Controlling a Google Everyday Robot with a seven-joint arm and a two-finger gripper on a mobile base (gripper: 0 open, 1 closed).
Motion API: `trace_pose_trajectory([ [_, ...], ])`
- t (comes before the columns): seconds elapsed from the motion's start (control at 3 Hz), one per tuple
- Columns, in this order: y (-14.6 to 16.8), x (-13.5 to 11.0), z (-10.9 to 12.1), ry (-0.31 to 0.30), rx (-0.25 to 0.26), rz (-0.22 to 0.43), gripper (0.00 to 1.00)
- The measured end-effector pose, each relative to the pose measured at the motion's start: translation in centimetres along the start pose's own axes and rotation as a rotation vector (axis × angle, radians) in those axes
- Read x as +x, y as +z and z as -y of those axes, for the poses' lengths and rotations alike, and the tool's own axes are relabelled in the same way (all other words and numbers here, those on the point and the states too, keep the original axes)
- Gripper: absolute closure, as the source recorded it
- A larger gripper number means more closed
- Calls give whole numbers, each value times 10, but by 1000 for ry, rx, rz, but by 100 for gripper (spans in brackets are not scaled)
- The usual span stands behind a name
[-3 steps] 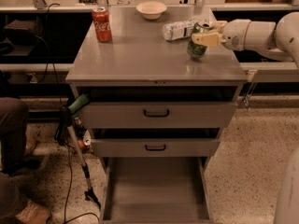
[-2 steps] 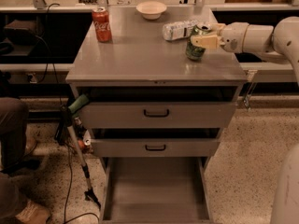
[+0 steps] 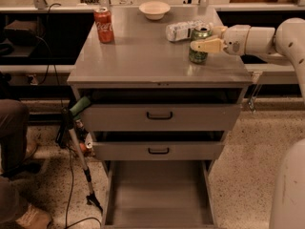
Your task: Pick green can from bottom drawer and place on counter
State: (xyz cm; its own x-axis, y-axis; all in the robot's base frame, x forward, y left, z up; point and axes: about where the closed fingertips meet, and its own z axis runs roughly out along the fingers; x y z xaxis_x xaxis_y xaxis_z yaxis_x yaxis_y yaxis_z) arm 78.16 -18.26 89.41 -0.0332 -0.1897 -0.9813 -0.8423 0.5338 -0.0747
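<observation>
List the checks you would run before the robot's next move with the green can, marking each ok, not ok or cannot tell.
1. green can out of the bottom drawer: ok, the drawer floor shows nothing on it.
2. Can upright over the counter: ok.
3. Can base resting on the counter: cannot tell.
4. tool at the counter's right side, shut on the can: ok.
5. Room behind the can: not ok, the lying bottle is close.
6. red can and bowl well apart: ok.
</observation>
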Motion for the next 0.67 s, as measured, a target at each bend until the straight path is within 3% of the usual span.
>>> trace_pose_trajectory([
  [0.67,-13,4,-1,-20,-11,-23,0],
])
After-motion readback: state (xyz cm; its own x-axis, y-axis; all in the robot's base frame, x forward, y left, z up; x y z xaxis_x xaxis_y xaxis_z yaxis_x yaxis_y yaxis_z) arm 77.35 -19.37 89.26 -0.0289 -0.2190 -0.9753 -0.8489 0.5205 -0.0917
